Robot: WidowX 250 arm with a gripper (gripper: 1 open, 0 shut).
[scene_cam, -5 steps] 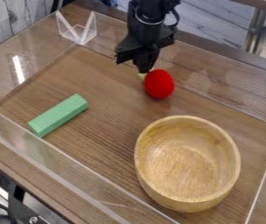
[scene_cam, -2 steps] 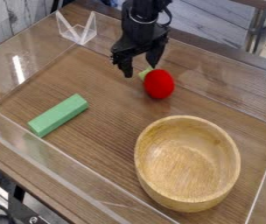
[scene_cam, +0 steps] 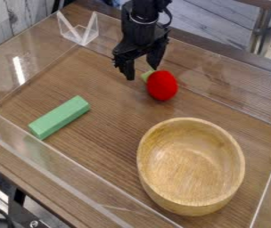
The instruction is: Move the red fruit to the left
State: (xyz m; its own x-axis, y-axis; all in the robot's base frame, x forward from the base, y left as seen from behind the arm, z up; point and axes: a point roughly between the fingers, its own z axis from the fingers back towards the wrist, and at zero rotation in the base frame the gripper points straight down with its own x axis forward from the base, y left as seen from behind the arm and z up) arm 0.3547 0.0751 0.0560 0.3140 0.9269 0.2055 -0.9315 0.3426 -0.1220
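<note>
The red fruit (scene_cam: 162, 85) is a small round bright-red toy with a green leafy stem on its upper left, resting on the wooden table in the upper middle of the camera view. My gripper (scene_cam: 139, 66) hangs just up and left of it, pointing steeply down, open, with its dark fingers spread and nothing between them. The fingertips (scene_cam: 121, 65) stand close to the fruit's green stem but apart from the red body.
A green rectangular block (scene_cam: 60, 117) lies at the left. A large wooden bowl (scene_cam: 192, 166) sits at the lower right. Clear acrylic walls (scene_cam: 75, 31) border the table on all sides.
The gripper has opened, shifting slightly left. The fruit stays where it lay.
</note>
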